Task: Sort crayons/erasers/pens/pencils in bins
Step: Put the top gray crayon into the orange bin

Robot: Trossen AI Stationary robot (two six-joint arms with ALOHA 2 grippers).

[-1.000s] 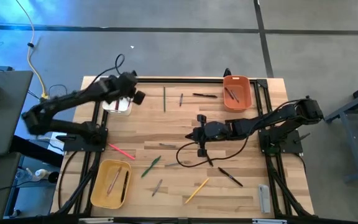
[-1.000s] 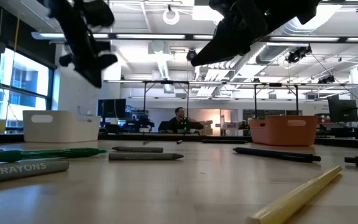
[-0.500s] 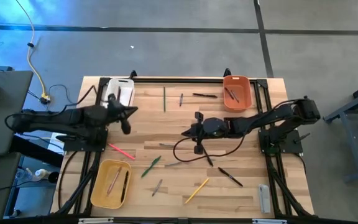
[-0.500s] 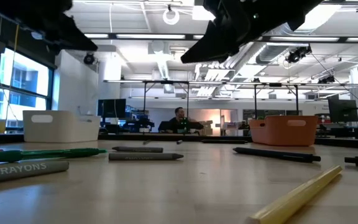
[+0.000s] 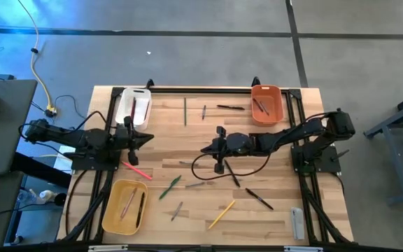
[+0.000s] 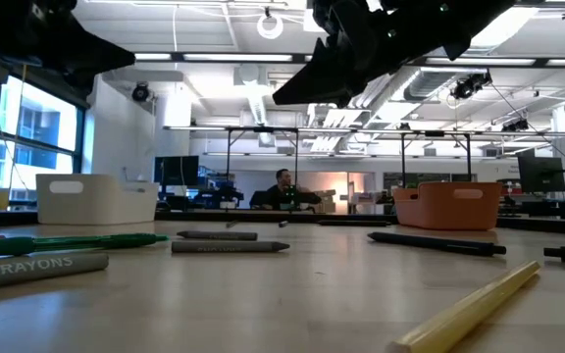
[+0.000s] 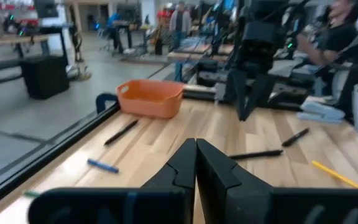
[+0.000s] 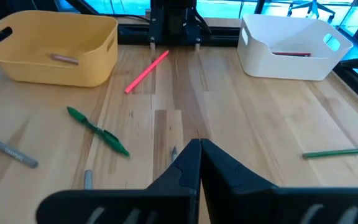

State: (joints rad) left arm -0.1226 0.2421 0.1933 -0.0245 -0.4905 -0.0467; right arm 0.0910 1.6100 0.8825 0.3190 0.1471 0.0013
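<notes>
- Your left gripper (image 5: 143,137) hovers high at the table's left edge, between the white bin (image 5: 133,107) and the yellow bin (image 5: 125,205). Its fingers are pressed together on nothing. The pink stick (image 5: 137,169) lies below it; come down closed like that and you will shove the stick rather than take it.
- The white bin already holds a red stick and the yellow bin a couple of sticks. Swing low past either rim and you could clip the bin and slide it.
- The green pen (image 5: 170,187), a grey crayon (image 5: 177,211) and a small grey stick (image 5: 188,164) lie loose mid-table. They are thin and flat to the wood, so your fingertips may skate over them or roll them away.
- Your right gripper (image 5: 206,149) hovers above the table's middle, fingers also pinched together and empty. A cable loop hangs off that arm near the table; dragged across, it could sweep the small stick or the black pen (image 5: 234,178) out of place.
- The yellow pencil (image 5: 221,214) and another black pen (image 5: 258,199) lie toward the front right, well apart from the orange bin (image 5: 266,103). A long carry gives a loose pinch time to slip.
- Both arms point at the same middle patch; reach together and they may collide.
</notes>
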